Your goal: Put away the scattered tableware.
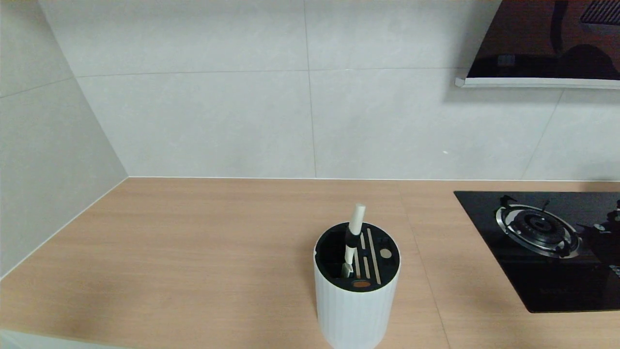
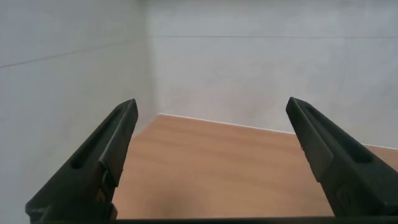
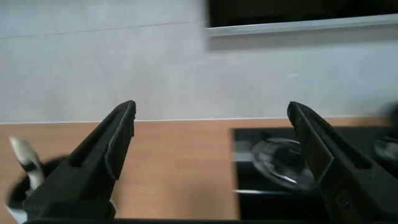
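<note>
- Left claw (image 2: 212, 106), left wrist view: fingers spread wide, nothing between them. It hangs above the wooden desk (image 2: 217, 174), facing the corner of the tiled wall (image 2: 249, 68).
- Right claw (image 3: 211, 106), right wrist view: likewise fully spread and holding nothing. Beyond it are the black hob (image 3: 280, 162) on one side and, low at the edge, the holder (image 3: 15, 190) with a utensil (image 3: 25, 158) standing up out of it.
- Head view: white ribbed holder (image 1: 356, 310) with a black slotted top, on the near part of the desk (image 1: 203, 242). One white-handled utensil (image 1: 352, 232) with a black band stands upright in its open compartment. The hob (image 1: 547, 242) is set into the desk on the right, apart from the holder.
- Step, as judged: stowing looks finished or close to it, since the one piece seen is already housed.
- Next move, as judged: find any remaining piece. Both claws are free for a pick.
</note>
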